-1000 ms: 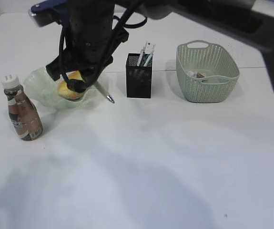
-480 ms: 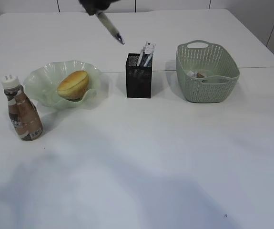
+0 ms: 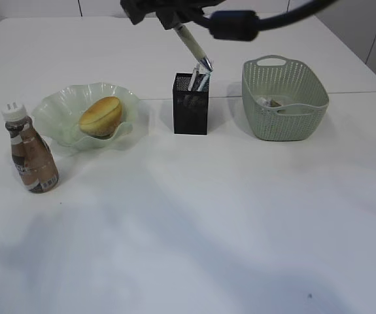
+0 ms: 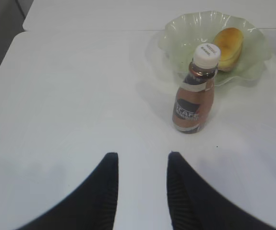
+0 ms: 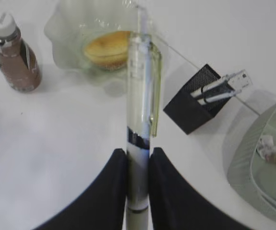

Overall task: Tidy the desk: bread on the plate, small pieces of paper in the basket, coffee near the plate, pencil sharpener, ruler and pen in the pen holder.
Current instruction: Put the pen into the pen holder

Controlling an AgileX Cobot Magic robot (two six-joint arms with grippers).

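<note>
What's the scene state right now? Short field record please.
bread: on plate
plate: left of holder
coffee: upright beside plate
pen: held by right gripper, tip above holder
holder: ruler and other items standing inside
basket: paper scraps inside
right gripper: shut on pen
left gripper: open, nothing held

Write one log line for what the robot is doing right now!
right gripper: jaws shut on pen | pen tip above pen holder | left gripper: open, empty | bread on plate
</note>
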